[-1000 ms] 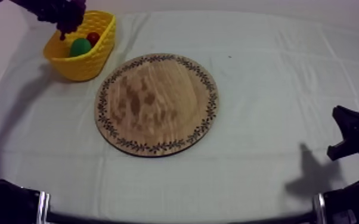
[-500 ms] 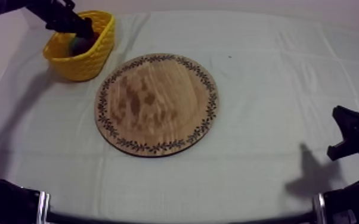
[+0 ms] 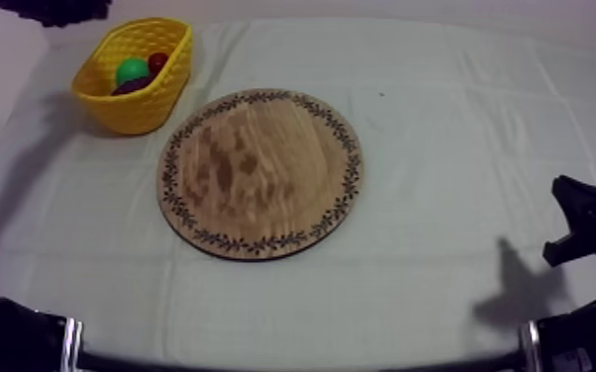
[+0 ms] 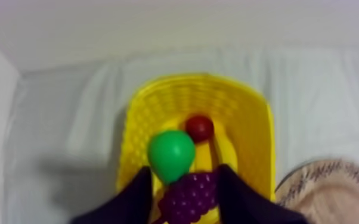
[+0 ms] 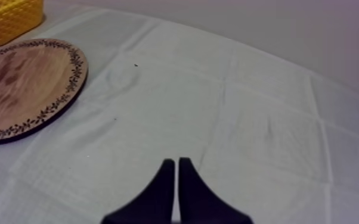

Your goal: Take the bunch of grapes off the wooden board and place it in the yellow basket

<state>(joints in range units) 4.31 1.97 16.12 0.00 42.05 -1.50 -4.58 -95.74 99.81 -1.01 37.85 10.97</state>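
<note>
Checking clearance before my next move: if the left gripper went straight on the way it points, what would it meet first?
Most likely the purple bunch of grapes lying in the yellow basket, framed by the open left gripper; depth is unclear.

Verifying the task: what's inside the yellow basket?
The bunch of grapes, a green pear and a small red fruit lie in the yellow basket. Whatever lies beneath them is covered.

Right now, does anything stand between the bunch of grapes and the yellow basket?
Nothing visible does: the bunch of grapes already lies inside the yellow basket, against the green pear and near the small red fruit. The left claw hangs open over it.
</note>
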